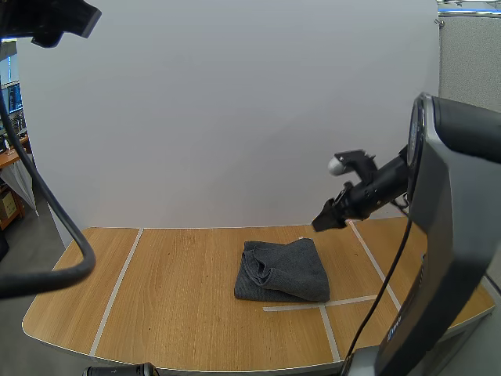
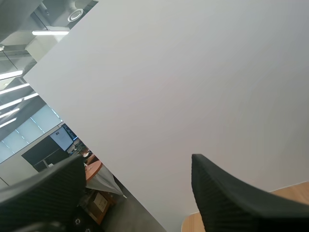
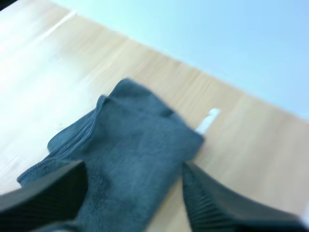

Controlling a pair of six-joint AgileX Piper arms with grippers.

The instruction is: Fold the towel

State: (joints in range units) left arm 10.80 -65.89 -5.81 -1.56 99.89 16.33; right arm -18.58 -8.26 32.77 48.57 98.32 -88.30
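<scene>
A dark grey towel point(image 1: 282, 270) lies folded in a loose bundle on the wooden table point(image 1: 172, 305), right of centre. My right gripper point(image 1: 325, 219) hangs in the air just above and behind the towel's far right corner. In the right wrist view its fingers point(image 3: 43, 193) stand apart with nothing between them, open, and the towel point(image 3: 130, 159) lies on the table below them. My left gripper point(image 2: 137, 162) is open too, raised high and pointing at the white wall. My left arm point(image 1: 55, 19) reaches up near the top left of the high view.
White tape lines point(image 1: 117, 286) mark fields on the table, one strip point(image 1: 313, 304) right at the towel's front edge. A white wall point(image 1: 235, 117) stands directly behind the table. The table's left half has free room.
</scene>
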